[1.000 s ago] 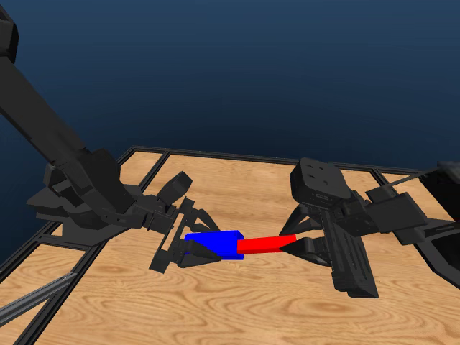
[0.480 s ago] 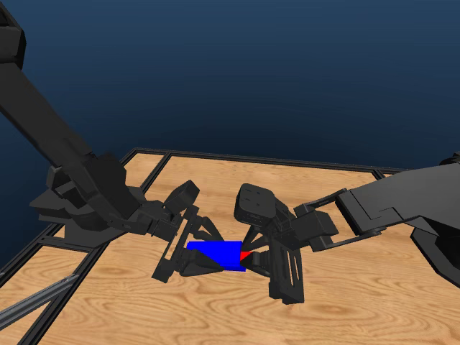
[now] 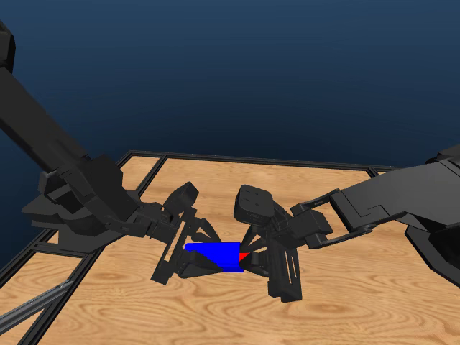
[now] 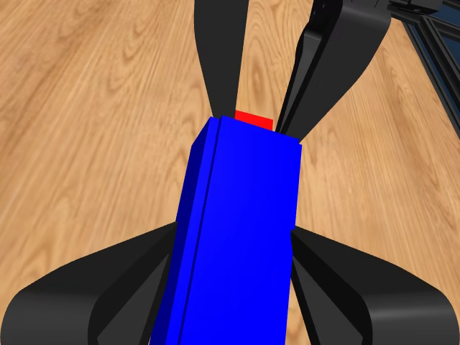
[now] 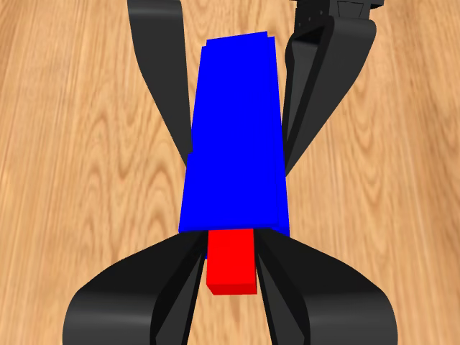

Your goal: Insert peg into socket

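We see the peg (image 5: 231, 264) almost fully inside the socket (image 3: 214, 255), only a short red stub showing, both held above the bench (image 3: 215, 316). Right end effector (image 3: 253, 263) pinches the stub; left end effector (image 3: 188, 260) is clamped around the socket. To finish well, we'd keep the peg in line with the bore, push straight and gently, and hold the socket steady against the push.

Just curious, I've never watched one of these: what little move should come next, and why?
Probably the right gripper should push the peg the rest of the way in. Only a short red stub shows outside the socket, which the left gripper holds, so the peg looks almost fully in.
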